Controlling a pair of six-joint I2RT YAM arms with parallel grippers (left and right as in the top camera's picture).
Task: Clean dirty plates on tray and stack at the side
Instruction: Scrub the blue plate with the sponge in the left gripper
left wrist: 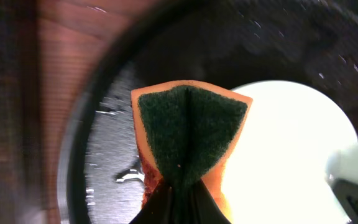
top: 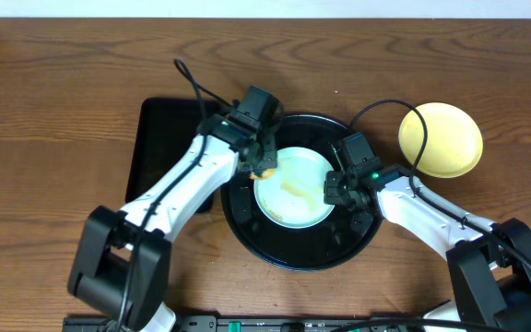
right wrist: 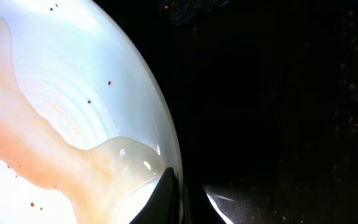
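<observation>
Right wrist view, nearest item: right gripper (right wrist: pixel 180 198), one, jaws pinched on the near-right rim of the pale blue plate (right wrist: pixel 73 81).
- Sauce smear (right wrist: pixel 17 137): one thin, pale brown, watery band across the plate's well. It runs slantwise from the clamped rim toward the opposite side, with dark specks scattered around it.

Left wrist view: left gripper (left wrist: pixel 174 208), one, jaws clamped on a folded sponge (left wrist: pixel 188 134).
- Sponge: one, orange body, with the green scouring face folded inward and the orange side turned out toward the plate. It sits at the plate's far-left rim. Whether it touches the plate cannot be told.

Key relation: the smear lies from the sponge inward, toward the plate's centre and the right gripper. I judge the left arm to be the wiping arm and the right arm the one bracing the plate.

Overhead view, working outward:
- Round black tray (top: pixel 293 251): one, carrying the blue plate at its centre.
- Rectangular black tray (top: pixel 159 148): one, to the left and partly under the left arm.
- Pale yellow plate (top: pixel 441 138): one, off the tray on the wooden table (top: pixel 44 92), far right, with no other plate on or under it.

Plates in view: two. No third plate is seen.
</observation>
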